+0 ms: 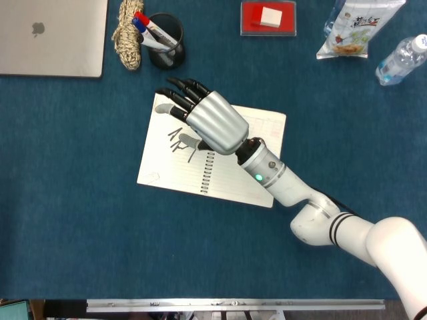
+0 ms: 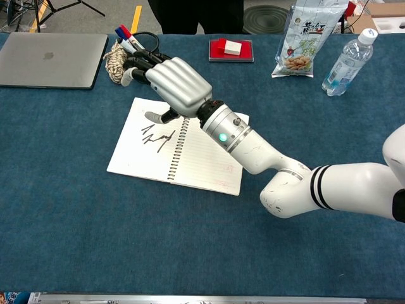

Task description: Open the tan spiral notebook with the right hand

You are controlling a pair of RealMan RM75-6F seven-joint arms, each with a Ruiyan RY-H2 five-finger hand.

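**Notebook lies open; my hand hangs over its far left corner**

At the far left of the worktop point(image 1: 67, 200) sits a closed laptop point(image 1: 52, 37), and beside it a coil of rope point(image 1: 129, 33) and a black pen cup point(image 1: 165, 41). Just near of these, around the middle of the blue cloth, lies the tan spiral notebook point(image 1: 167, 167), spread flat with both pages showing and the spiral running down its middle. The left page carries some dark scribbles; the right page is lined. My right hand point(image 1: 207, 120) holds nothing: its fingers are stretched out and a little apart above the far left corner of the left page, with my thumb low over the paper. I cannot tell whether it touches.

The opening looks done to me. To finish well, I would lift straight up and draw back to the right, so no fingertip drags the page or flips it back over.

Its long axis across both pages runs left to right, tilted slightly; the spiral points from far to near. My left hand is out of sight. Further right stand a red box point(image 1: 268, 18), a snack bag point(image 1: 357, 27) and a water bottle point(image 1: 402, 59).
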